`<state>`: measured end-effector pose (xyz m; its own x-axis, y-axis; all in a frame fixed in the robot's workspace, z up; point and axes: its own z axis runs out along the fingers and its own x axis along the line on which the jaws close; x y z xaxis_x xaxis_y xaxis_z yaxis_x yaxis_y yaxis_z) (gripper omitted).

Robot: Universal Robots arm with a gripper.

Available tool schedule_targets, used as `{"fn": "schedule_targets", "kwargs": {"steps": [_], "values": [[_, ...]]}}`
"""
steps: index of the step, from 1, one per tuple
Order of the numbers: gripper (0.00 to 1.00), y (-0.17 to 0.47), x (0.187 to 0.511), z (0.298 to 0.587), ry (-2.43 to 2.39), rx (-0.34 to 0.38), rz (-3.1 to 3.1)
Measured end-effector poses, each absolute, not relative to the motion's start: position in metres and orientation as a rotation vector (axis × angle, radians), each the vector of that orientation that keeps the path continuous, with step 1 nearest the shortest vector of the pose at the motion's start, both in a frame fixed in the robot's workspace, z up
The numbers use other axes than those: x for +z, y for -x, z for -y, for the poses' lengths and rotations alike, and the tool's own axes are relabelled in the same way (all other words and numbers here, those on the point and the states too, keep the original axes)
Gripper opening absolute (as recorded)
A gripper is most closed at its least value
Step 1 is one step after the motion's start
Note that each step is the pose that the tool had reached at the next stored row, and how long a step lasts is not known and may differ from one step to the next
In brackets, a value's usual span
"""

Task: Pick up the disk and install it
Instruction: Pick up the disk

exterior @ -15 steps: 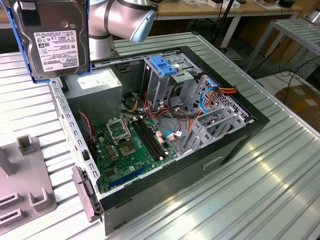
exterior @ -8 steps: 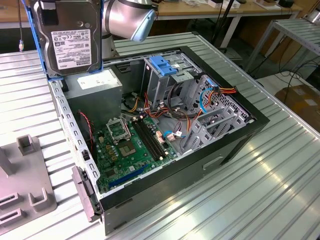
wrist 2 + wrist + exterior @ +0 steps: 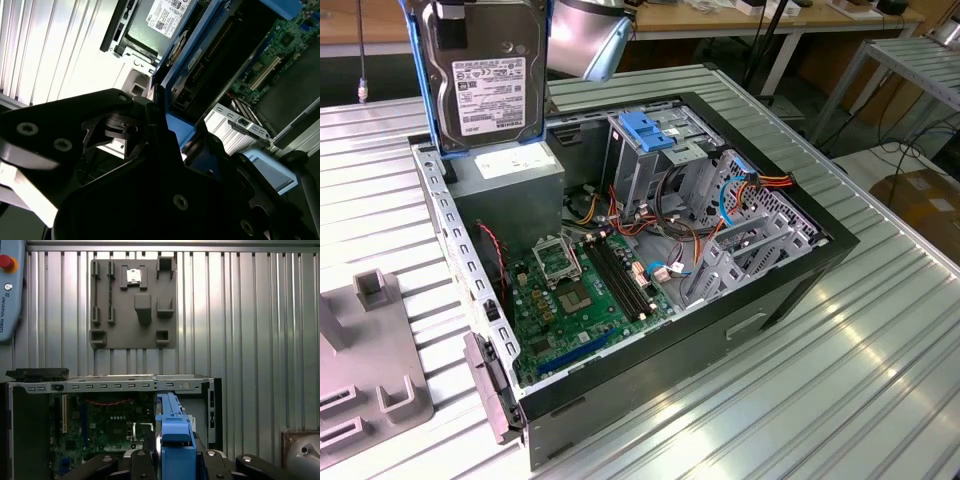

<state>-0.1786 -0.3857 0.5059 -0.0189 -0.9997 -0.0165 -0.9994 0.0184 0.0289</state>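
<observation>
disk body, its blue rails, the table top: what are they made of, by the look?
disk: dark grey metal body, dull finish, white paper-like label. blue rails: likely moulded plastic, going by the uniform saturated colour and soft sheen. table top: probably aluminium, given the ribbed profiles with bright streaky reflections.

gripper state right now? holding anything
gripper: closed, holding the disk by its blue rails, over the open case
</observation>
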Motion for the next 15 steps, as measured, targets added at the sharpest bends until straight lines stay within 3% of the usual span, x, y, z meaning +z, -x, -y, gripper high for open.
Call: {"fn": "schedule_targets", "kwargs": {"steps": [15], "values": [[0.37,0.149,0.504,0.398,-2.194,-0.049,2.235]]}}
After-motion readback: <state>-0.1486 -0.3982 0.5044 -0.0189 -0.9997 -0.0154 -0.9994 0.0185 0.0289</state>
